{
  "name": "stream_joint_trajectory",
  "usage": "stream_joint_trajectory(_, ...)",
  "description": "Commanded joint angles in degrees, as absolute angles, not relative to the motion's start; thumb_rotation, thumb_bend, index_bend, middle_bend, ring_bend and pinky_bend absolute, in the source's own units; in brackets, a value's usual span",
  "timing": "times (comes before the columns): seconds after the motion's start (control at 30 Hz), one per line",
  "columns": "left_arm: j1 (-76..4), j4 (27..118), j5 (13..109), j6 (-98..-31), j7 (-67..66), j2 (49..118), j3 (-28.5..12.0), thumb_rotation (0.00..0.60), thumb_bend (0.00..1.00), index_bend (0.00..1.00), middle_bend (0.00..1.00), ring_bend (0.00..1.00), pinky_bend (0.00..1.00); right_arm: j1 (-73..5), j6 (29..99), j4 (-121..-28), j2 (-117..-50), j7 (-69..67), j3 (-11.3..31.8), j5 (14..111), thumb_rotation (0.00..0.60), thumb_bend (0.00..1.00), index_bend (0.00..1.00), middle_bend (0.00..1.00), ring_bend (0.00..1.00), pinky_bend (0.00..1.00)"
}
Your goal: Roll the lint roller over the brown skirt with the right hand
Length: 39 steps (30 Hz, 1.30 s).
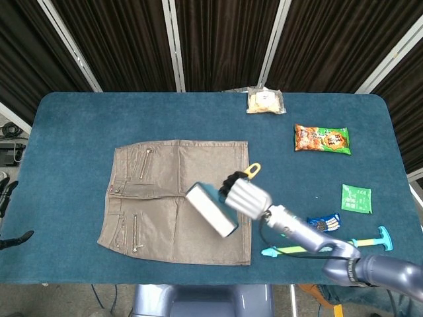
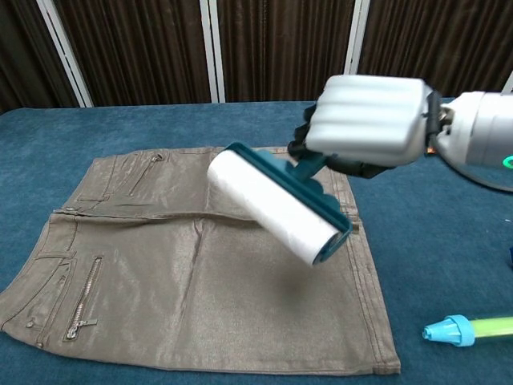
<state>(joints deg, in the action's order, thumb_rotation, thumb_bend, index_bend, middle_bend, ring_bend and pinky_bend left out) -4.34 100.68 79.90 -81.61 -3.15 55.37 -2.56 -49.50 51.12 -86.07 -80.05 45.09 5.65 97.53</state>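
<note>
Right hand (image 2: 369, 120) shows in the chest view: pale silver-grey shell, ridged lengthwise across its back, with dark, near-black fingers (image 2: 303, 138) under the front edge. Behind it, a black band, then a smooth rounded grey wrist carrying a small green light. From the head view, the forearm runs slim and blue-grey, with a thin dark cable alongside.
</note>
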Motion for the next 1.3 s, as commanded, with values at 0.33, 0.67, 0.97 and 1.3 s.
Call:
stream_joint_trajectory(0.33, -4.76, 100.00, 78.71, -80.45, -2.51, 55.38, -2.81, 0.600, 0.00, 0.00, 0.00, 0.00, 0.00, -53.70, 42.32, -84.57, -91.33, 60.82, 5.20, 94.25, 0.600, 0.78, 0.47, 0.57, 0.47, 0.53)
stream_joint_trajectory(0.67, -4.82, 100.14, 78.52, -80.39, -2.96, 55.47, -2.79, 0.600, 0.00, 0.00, 0.00, 0.00, 0.00, -52.93, 41.79, -79.74, -93.83, 66.13, 4.61, 91.33, 0.600, 0.78, 0.47, 0.57, 0.47, 0.53)
stream_joint_trajectory(0.97, -4.98, 100.14, 78.03, -80.19, -3.18, 55.56, -2.98, 0.600, 0.00, 0.00, 0.00, 0.00, 0.00, -51.32, 43.55, -70.07, -94.45, 68.13, 6.07, 85.58, 0.600, 0.78, 0.48, 0.58, 0.48, 0.53)
stream_joint_trajectory(1.3, -5.25, 100.32, 77.79, -79.89, -4.01, 55.88, -2.98, 0.600, 0.00, 0.00, 0.00, 0.00, 0.00, -50.92, 47.85, -62.24, -94.79, 68.13, 5.94, 85.05, 0.600, 0.78, 0.48, 0.58, 0.48, 0.53)
